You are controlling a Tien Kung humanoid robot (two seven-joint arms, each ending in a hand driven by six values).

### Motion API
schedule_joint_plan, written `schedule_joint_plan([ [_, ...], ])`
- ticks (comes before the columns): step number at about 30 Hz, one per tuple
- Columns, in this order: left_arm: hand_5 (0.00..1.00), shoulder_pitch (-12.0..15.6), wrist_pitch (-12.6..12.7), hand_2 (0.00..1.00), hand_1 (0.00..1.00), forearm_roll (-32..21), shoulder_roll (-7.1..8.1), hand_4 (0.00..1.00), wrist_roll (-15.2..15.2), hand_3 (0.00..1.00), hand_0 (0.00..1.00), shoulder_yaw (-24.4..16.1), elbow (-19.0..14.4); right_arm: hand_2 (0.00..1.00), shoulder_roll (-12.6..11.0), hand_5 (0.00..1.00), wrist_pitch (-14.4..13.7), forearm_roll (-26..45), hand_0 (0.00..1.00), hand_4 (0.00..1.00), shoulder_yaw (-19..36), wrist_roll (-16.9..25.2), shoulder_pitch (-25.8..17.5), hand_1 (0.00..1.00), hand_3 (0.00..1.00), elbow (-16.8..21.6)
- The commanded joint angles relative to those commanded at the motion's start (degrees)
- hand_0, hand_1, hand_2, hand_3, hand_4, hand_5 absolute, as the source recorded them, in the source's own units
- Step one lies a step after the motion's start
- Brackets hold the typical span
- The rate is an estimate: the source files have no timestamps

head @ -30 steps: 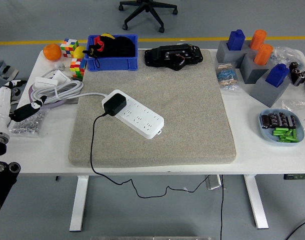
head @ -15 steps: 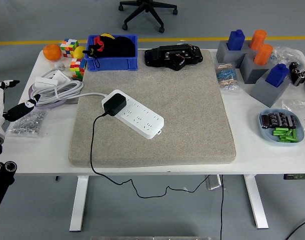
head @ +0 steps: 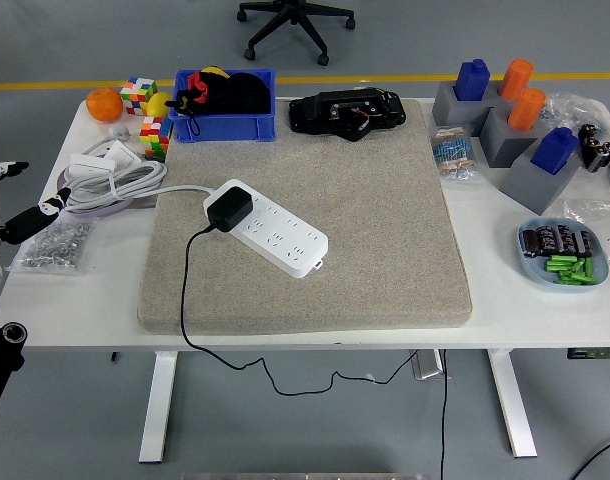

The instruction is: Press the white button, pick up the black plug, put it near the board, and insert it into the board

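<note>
A white power strip (head: 273, 229) lies diagonally on the grey felt mat (head: 385, 230). The black plug (head: 228, 209) sits in the strip's upper left end, and its black cable (head: 188, 290) runs down over the mat's front edge. My left hand (head: 7, 205) shows at the far left edge, well away from the strip, with its black fingers (head: 45, 209) spread and holding nothing. The right hand is out of view.
A coiled white cable (head: 110, 180) and a bag of small parts (head: 53, 247) lie near my left hand. At the back stand a blue bin (head: 225, 110), colour cubes (head: 140, 95), an orange (head: 104, 104) and a black device (head: 347, 112). Grey blocks (head: 515, 130) and a blue dish (head: 563, 254) are at the right.
My left hand has drawn back to the left and toward the picture's edge; less of the arm shows now. The strip, plug and cable have not moved.
</note>
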Motion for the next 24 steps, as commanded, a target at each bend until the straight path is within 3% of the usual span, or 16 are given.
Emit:
schedule_joint_plan([
  [14, 0.417, -0.2, -0.5, 0.793, 0.871, -0.2, -0.27, 0.867, 0.0, 0.744, 0.827, -0.6, -0.1, 0.639, -0.1, 0.416, 0.1, 0.1, 0.598, 0.666, -0.1, -0.1, 0.2, 0.606, 0.59, 0.1],
  [15, 0.416, -0.3, -0.5, 0.782, 0.868, -0.1, -0.29, 0.865, -0.1, 0.742, 0.827, -0.8, -0.1, 0.646, -0.2, 0.417, 0.1, 0.1, 0.655, 0.666, -0.2, 0.0, 0.2, 0.641, 0.591, 0.2],
  [24, 0.414, -0.2, -0.4, 0.787, 0.868, -0.1, -0.14, 0.862, -0.2, 0.743, 0.827, -1.3, -0.3, 0.648, -0.4, 0.416, 0.0, -0.1, 0.656, 0.666, -0.3, 0.0, 0.4, 0.644, 0.591, 0.3],
])
